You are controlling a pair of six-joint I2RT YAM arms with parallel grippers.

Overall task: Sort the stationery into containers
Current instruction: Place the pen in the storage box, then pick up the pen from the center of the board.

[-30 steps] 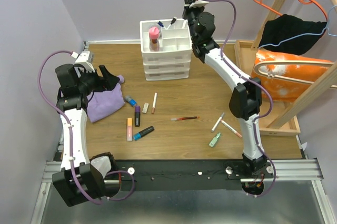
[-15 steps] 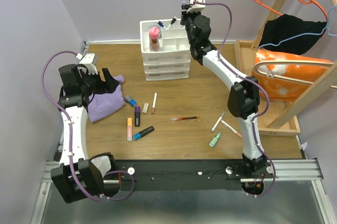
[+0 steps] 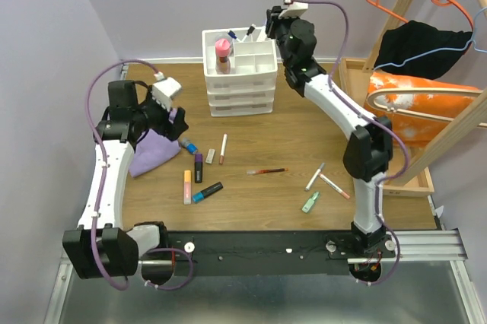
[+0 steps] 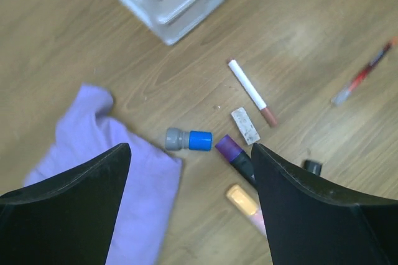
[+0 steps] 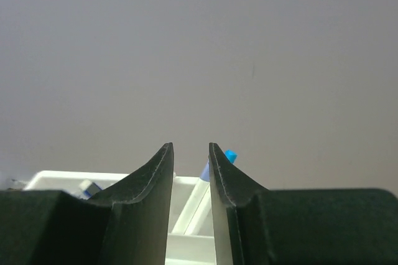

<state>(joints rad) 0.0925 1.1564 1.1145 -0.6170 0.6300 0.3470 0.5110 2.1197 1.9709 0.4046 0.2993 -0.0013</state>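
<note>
The white organiser (image 3: 238,73) stands at the back of the table, with a pink bottle (image 3: 222,54) and a few pens in its top compartments. My right gripper (image 3: 272,21) hovers over its back right corner, jaws slightly open (image 5: 190,148). Beyond them a blue-capped white pen (image 5: 231,155) leans in a compartment of the organiser (image 5: 62,181). My left gripper (image 3: 175,120) hangs open (image 4: 189,148) over the cloth's edge, above a blue-capped stub (image 4: 189,139), a purple marker (image 4: 236,156) and an orange highlighter (image 4: 244,199). More pens lie loose on the table (image 3: 266,172).
A purple cloth (image 3: 152,150) lies under the left arm. On the right, a wooden tray-frame (image 3: 396,179) holds an orange bag (image 3: 415,111), with a black garment (image 3: 422,46) and hangers above. White pens (image 3: 315,176) and a green stub (image 3: 310,202) lie near the right arm.
My right gripper's jaws have parted over the organiser. The left arm has shifted slightly right, over the cloth towards the pens at its edge.
</note>
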